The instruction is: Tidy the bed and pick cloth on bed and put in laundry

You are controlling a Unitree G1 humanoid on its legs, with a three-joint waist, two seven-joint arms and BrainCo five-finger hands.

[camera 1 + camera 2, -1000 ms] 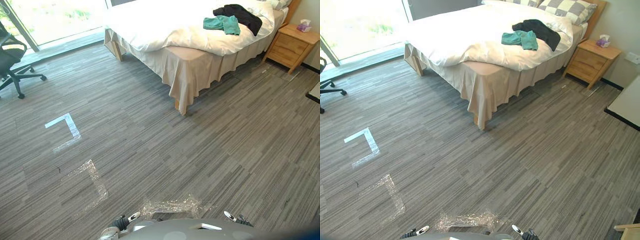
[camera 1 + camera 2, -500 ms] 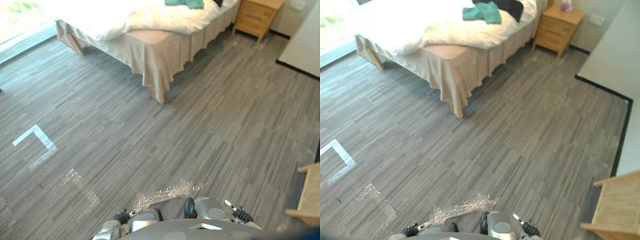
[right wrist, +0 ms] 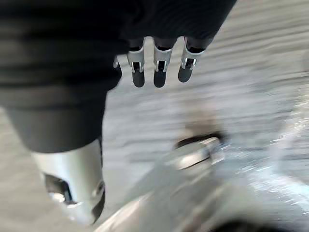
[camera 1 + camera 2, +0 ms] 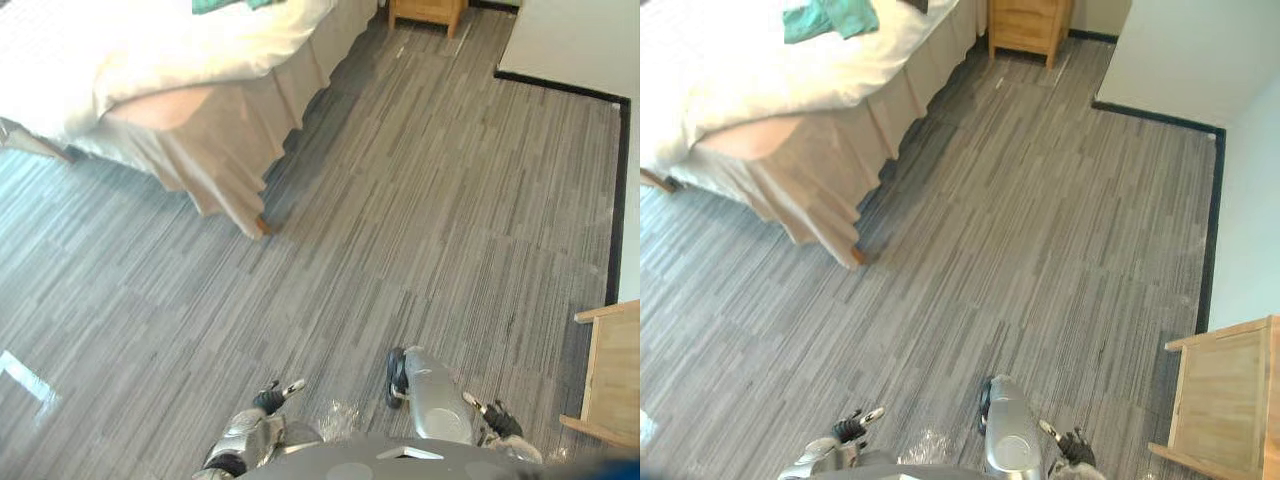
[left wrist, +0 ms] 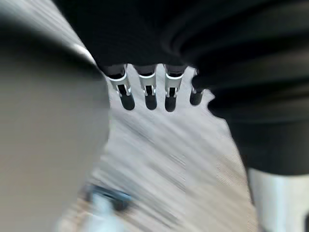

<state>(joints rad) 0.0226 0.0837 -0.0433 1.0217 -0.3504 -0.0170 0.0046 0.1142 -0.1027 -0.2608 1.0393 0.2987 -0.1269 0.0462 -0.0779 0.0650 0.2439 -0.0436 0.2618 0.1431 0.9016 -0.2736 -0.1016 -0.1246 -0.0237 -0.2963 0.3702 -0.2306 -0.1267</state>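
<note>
The bed with its white duvet and beige skirt stands at the upper left. A green cloth lies on the duvet, with the edge of a dark cloth just beyond it. My left hand and right hand hang low at my sides, far from the bed. In the left wrist view the left hand's fingers hang relaxed over the grey floor and hold nothing. The right hand's fingers are likewise relaxed and empty.
A wooden nightstand stands past the bed at the top. A white wall with a dark skirting runs along the upper right. A light wooden piece of furniture sits at the lower right. Grey striped carpet lies between me and the bed.
The whole picture has swung, so the camera moved: the bed now sits at the upper left and the wooden furniture and white wall have come in at the right. The cloths lie unmoved.
</note>
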